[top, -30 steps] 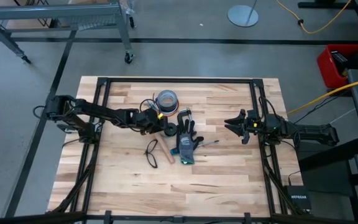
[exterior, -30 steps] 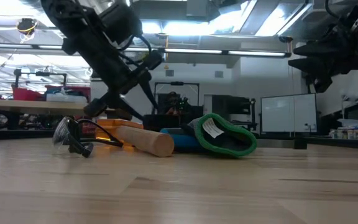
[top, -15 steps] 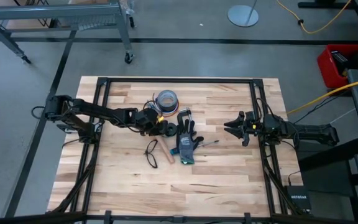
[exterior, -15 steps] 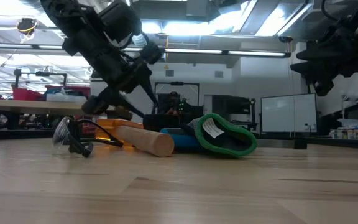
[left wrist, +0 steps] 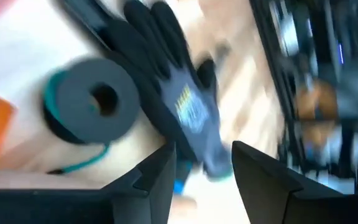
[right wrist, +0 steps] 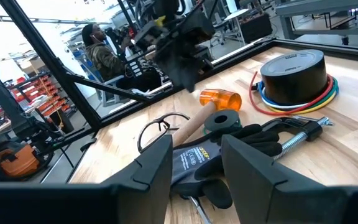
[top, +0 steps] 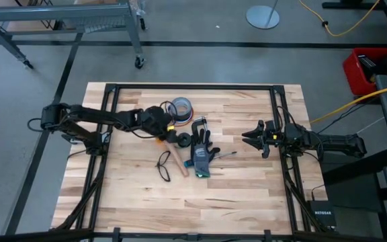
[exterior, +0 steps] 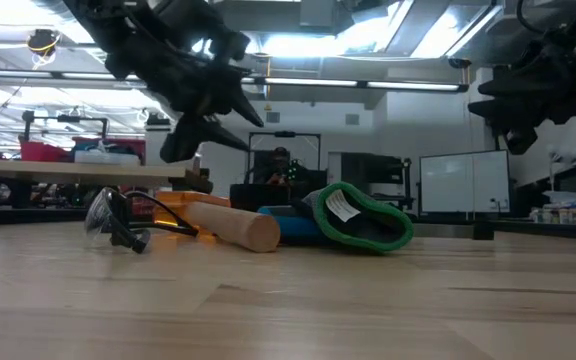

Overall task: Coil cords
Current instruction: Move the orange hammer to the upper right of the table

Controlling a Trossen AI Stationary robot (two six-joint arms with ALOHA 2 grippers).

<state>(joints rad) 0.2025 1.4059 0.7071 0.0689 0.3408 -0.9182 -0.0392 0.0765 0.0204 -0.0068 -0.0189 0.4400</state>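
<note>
- black and teal, the small disc (left wrist: pixel 89 99) with cord wound on it is lying flat on the wooden table (top: pixel 247 195), touching the fingers of the work glove (top: pixel 201 152); you are looking straight down on it past the left arm's own fingers, probably because it is the nearer cord to pick.
- your left gripper (top: pixel 161 128) is hanging above the orange mallet head beside the disc, fingers apart and holding nothing, so it looks placed for a descent rather than a grip.
- the pair of safety glasses (top: pixel 163 165) is lying well clear on bare wood beside the wooden handle (exterior: pixel 230 224).
- your right gripper (top: pixel 256 137) is waiting over the table's right side, well apart from the clutter, fingers spread and empty; judging by that, it is staying out of the left arm's way.
- the clamp (right wrist: pixel 294 129) and coloured wires around the tape roll are crowding the disc, so snagging seems possible.
</note>
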